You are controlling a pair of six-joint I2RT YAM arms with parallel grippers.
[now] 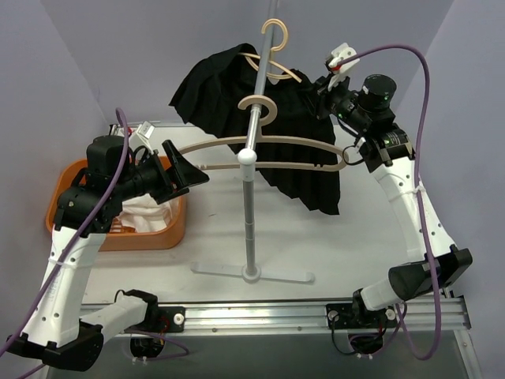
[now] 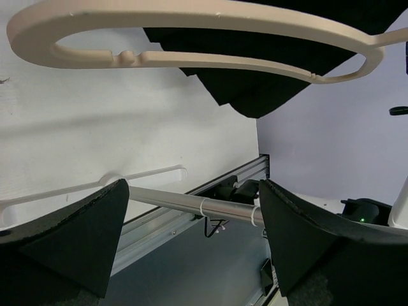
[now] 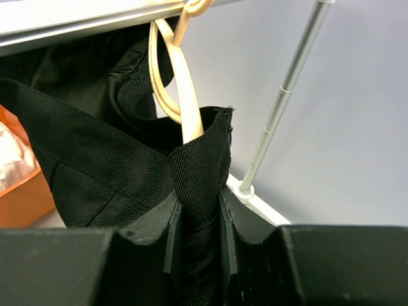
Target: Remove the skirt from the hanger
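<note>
Black twill skirt point(image 3: 95, 172) hangs bunched on the curved tan hanger point(image 3: 182, 89) on the metal rack point(image 1: 251, 221), with the right gripper point(image 3: 197, 223) pinched tight on a fold. The left gripper point(image 2: 191, 223) has its wedge-shaped fingers spread wide apart.

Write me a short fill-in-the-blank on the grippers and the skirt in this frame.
The left gripper is ____ and holds nothing.
The right gripper is shut on the skirt, whose colour is ____.
The bin beside the left arm is ____ in colour.
Missing words: open; black; orange.
</note>
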